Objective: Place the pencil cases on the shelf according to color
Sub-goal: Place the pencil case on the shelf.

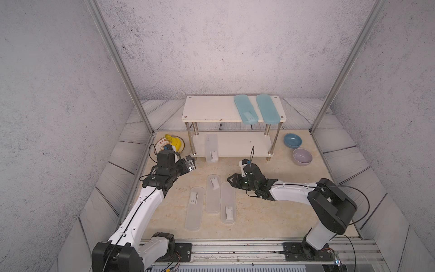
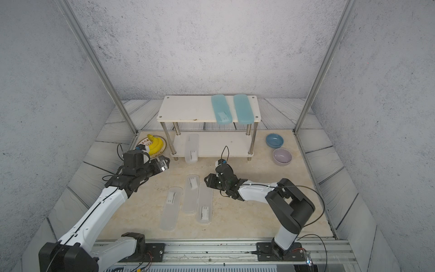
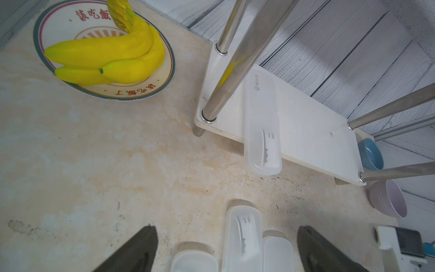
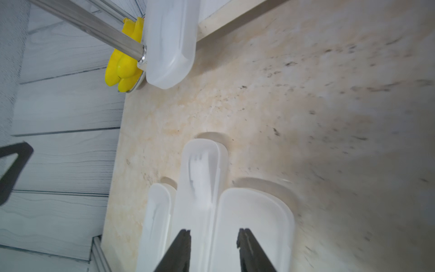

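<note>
Right wrist view: the right gripper [image 4: 214, 232] hangs over three frosted pencil cases [image 4: 156, 212] lying side by side mid-desk [image 4: 306, 117]. Its dark jaws are partly apart and clamp nothing. The gap between them sits over the seam between the middle case [image 4: 200, 176] and the case nearest the desk's right edge [image 4: 254, 212], not squarely over either.

All three run lengthwise from the desk's front edge toward the shelf [image 1: 202, 107]. The jaws stand across that axis, so closing would pinch a narrow width.

In a top view this claw is just by their far ends. The left gripper [image 1: 190, 164], jaws wide apart, waits near the shelf's front left leg [image 1: 190, 139], so the right arm looks better placed.

A fourth frosted case [image 1: 211, 148] overhangs the lower board [image 1: 235, 144]. Two teal cases [image 1: 245, 109] lie on the top board [image 1: 216, 113].
</note>
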